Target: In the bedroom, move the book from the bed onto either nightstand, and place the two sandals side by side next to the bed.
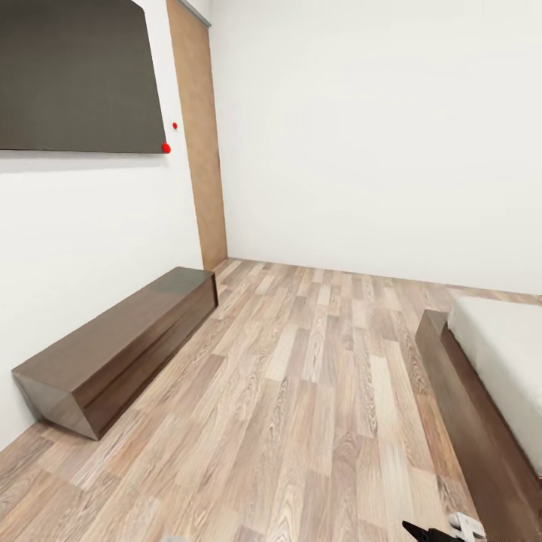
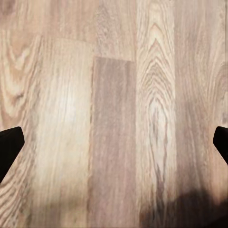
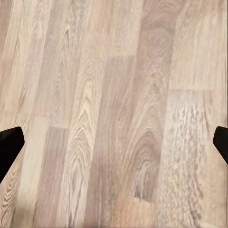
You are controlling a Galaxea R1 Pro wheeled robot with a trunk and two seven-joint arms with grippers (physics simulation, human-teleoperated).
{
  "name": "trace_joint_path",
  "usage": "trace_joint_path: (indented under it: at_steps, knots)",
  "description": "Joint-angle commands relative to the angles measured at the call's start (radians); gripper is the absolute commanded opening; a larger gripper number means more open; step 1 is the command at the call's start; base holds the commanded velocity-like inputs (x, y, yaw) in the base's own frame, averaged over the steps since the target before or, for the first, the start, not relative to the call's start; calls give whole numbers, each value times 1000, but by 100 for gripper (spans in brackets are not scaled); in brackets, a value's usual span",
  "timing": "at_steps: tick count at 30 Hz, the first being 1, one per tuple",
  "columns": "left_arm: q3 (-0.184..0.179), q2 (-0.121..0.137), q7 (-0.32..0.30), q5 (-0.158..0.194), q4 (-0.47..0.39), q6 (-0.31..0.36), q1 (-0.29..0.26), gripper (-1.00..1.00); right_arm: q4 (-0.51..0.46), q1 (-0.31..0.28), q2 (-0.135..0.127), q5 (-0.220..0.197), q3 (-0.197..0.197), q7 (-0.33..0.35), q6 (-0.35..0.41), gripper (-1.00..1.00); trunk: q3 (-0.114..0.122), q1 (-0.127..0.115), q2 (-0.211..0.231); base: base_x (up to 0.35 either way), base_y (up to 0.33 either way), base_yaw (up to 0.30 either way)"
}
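The bedroom's wood-plank floor [image 1: 301,391] spreads between white walls [image 1: 376,128], bare planks running up to the far corner. At the right lies the bed [image 1: 459,391], its dark wooden frame edging a pale mattress [image 1: 504,361]. Against the left wall sits a long dark brown dresser [image 1: 120,346], under a dark wall panel [image 1: 75,75] with two red dots at its corner; a tall wooden door panel [image 1: 199,135] stands beyond it. The left gripper [image 2: 114,147] hangs over planks with fingers spread wide, holding nothing, and the right gripper [image 3: 114,147] likewise
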Motion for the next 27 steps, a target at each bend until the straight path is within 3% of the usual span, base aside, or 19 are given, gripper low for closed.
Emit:
trace_joint_path:
  at_steps: [1, 27]
  knots:
    - [8, 0, -2, -10, 0, -4, 0, 100, 1, -1, 0, 6, -8, 3, -2, 100, -1, 0, 0, 27, 0, -263]
    - [8, 0, -2, -10, 0, -4, 0, 100, 1, -1, 0, 6, -8, 5, -2, 100, 11, 0, 0, 1, 0, -277]
